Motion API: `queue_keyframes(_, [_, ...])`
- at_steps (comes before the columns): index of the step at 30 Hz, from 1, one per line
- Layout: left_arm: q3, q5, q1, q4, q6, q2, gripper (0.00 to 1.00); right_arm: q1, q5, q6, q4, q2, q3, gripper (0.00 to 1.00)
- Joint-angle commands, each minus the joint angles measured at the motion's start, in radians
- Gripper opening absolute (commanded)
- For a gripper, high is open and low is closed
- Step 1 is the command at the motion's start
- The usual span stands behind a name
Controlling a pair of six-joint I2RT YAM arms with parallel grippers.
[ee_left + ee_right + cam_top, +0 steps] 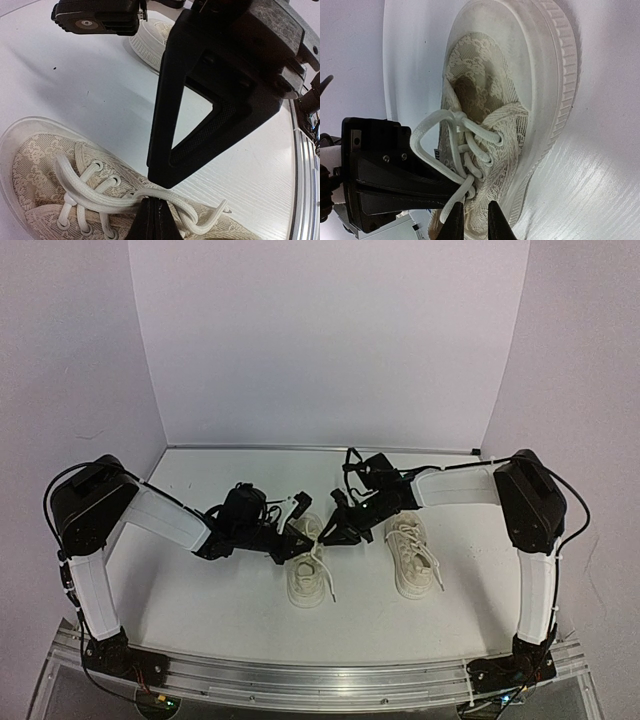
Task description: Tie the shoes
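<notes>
- Top external: one shoe (308, 580) stands on the table (200, 585); your left gripper (298, 545) and right gripper (332, 533) meet over its far end.
- The second shoe (412, 558) sits just beside that shoe, on your right arm's side.
- Left gripper: clenched on a lace (115, 199) loop just above that shoe.
- Right gripper: fingers (497, 222) narrowly apart above that shoe; nothing seen pinched between them.

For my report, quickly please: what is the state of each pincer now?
Left pincer: closed, pinching a shoe lace.
Right pincer: slightly open, lace loop at its tips; grip cannot be told.
</notes>
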Motion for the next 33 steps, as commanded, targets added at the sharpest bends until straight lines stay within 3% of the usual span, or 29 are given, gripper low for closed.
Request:
queue_keyframes(1, [0.040,0.022,0.004,-0.021,0.012,0.006,0.00,0.014,-0.016,0.005,0.023,-0.028,0.023,0.15])
queue_keyframes(20, [0.056,0.037,0.004,-0.026,0.022,0.019,0.00,0.039,-0.068,0.032,0.051,0.003,0.045,0.16])
queue_keyframes(33, [0.030,0.024,0.004,0.061,-0.039,0.014,0.00,0.041,-0.086,0.076,0.078,0.022,0.014,0.16])
